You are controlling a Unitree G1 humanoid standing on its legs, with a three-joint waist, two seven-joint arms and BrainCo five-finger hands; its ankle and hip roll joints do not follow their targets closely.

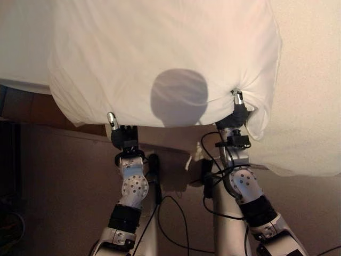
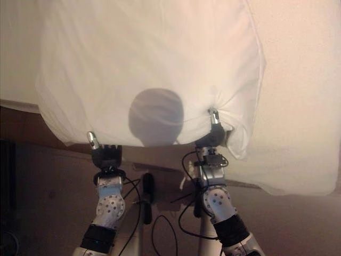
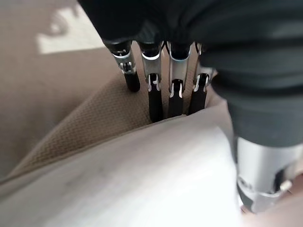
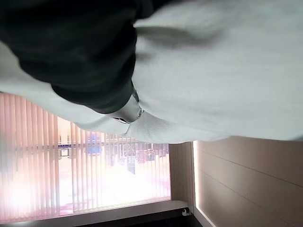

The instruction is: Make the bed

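A plump white pillow [image 1: 165, 53] lies across the near edge of the bed [image 1: 311, 80], overhanging it toward me. My left hand [image 1: 123, 137] is open at the pillow's lower left edge; its thumb rests on top and its fingers [image 3: 155, 101] run under the white cloth [image 3: 142, 179], above the beige cover [image 3: 94, 118]. My right hand [image 1: 238, 114] pinches the lower right corner, where the cloth bunches into creases round the thumb. In the right wrist view the pillow [image 4: 222, 71] presses against the hand's dark cover [image 4: 80, 52] and hides its fingers.
The pale bed cover [image 2: 298, 96] spreads out to the right and behind the pillow. A brown wooden bed frame [image 1: 32, 109] shows under the mattress at left, with dark floor [image 1: 58, 186] below. A window with vertical blinds [image 4: 71, 161] stands ahead of me.
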